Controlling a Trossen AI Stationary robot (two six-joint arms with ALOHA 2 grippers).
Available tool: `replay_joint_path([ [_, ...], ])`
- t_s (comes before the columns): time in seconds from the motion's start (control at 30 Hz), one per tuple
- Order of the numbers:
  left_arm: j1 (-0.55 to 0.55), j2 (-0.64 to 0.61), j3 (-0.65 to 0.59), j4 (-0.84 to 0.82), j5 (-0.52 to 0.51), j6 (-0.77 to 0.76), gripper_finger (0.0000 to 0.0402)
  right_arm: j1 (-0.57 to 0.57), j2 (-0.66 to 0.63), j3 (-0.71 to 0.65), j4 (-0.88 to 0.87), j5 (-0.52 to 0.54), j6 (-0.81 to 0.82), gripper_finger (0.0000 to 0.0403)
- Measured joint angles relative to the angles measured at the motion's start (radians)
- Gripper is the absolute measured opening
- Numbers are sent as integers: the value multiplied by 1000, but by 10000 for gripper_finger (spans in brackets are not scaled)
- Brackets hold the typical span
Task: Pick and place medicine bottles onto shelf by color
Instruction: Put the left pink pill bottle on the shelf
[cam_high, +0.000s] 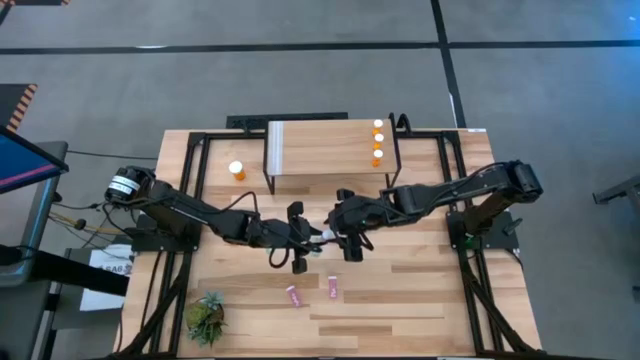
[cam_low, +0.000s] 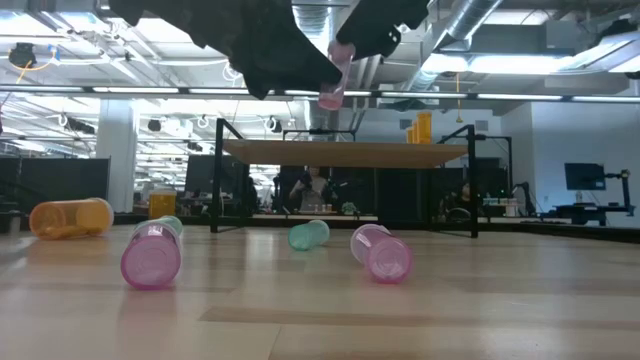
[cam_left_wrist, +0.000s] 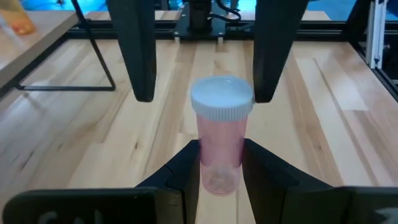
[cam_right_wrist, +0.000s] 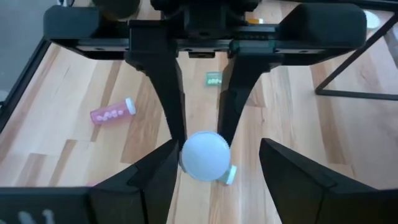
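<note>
Pink bottle (cam_left_wrist: 221, 140) clamped in left gripper (cam_left_wrist: 219, 163) jaws (right gripper (cam_right_wrist: 214, 163) jaws wide), mid-table, above bare wood.

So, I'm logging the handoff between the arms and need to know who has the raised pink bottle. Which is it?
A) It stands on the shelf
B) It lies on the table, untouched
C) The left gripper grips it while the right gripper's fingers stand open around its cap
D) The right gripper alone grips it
C: in the left wrist view the left gripper clamps the pink bottle by its body, and the right gripper stands open, clear of the white cap.
</note>
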Motion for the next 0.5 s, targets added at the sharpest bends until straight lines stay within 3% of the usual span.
replay_joint_path([
  [0.5, 1, 0, 0, 11, -3, 0, 92, 0, 25, 0, -14, -3, -1, 234],
])
